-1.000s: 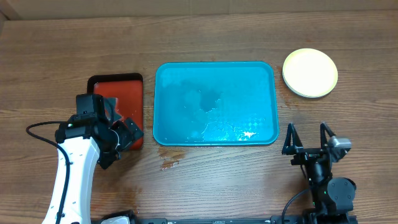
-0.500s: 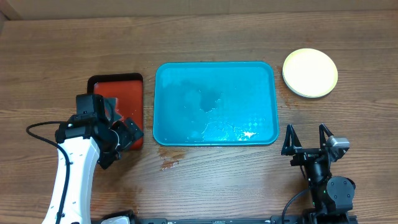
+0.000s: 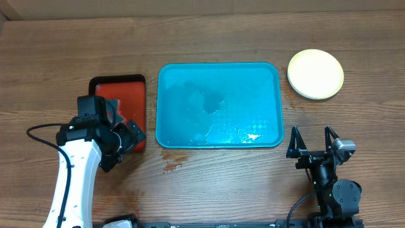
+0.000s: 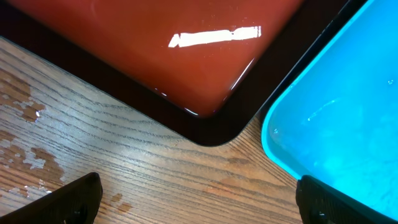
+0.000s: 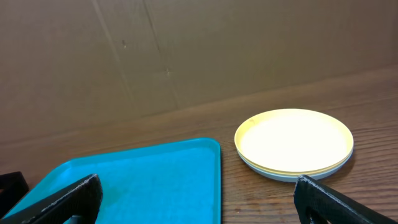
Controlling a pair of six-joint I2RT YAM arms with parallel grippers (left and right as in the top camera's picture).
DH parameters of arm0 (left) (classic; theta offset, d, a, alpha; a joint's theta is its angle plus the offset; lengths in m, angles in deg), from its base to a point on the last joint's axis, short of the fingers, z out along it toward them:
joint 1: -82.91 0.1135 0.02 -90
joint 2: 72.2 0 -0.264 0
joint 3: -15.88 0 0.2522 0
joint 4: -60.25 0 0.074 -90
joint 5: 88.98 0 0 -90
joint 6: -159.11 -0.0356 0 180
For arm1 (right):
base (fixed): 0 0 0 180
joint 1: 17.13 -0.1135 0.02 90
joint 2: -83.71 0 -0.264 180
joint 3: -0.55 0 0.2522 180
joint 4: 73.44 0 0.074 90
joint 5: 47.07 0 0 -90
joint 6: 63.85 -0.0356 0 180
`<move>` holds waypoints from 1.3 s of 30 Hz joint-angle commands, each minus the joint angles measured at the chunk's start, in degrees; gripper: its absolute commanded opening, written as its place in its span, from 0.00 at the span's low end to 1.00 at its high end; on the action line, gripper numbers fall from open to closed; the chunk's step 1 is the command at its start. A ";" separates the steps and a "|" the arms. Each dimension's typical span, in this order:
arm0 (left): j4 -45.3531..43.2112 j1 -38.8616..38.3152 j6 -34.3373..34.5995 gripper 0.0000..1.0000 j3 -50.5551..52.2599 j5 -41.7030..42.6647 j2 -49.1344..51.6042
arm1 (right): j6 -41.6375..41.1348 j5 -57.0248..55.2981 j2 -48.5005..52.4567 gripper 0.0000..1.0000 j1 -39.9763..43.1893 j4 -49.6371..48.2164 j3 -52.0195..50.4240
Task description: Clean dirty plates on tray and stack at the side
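The turquoise tray (image 3: 219, 104) lies mid-table, wet and with no plates on it; its corner (image 4: 336, 118) and far end (image 5: 137, 177) show in the wrist views. The plates (image 3: 315, 73) sit stacked on the wood to the tray's right, a pale yellow one on top (image 5: 293, 143). My left gripper (image 3: 130, 136) hangs open over the bare wood (image 4: 199, 202) by the red tray's near corner, holding nothing. My right gripper (image 3: 311, 140) stands open near the front edge, below the stack, with nothing between its fingers (image 5: 199, 202).
A smaller red tray (image 3: 120, 101) with a black rim lies left of the turquoise one (image 4: 186, 56). Water spots (image 3: 172, 166) mark the wood in front of the tray. A cardboard wall (image 5: 186, 50) stands at the back.
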 commanded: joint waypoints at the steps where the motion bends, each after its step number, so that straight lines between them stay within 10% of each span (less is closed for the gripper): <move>1: -0.04 -0.11 0.55 1.00 0.26 -0.57 0.24 | 0.35 -0.02 -0.57 1.00 0.22 -0.33 -0.61; 8: -5.53 -2.36 -7.87 1.00 2.45 -1.62 -0.31 | 0.35 -0.02 -0.57 1.00 0.22 -0.33 -0.61; 18: -53.90 -16.13 -22.45 0.99 34.36 -0.09 -29.44 | 0.35 -0.02 -0.57 1.00 0.20 -0.33 -0.61; 39: -54.73 -10.25 -24.98 1.00 51.84 -1.46 -69.13 | 0.35 -0.02 -0.57 1.00 0.20 -0.33 -0.61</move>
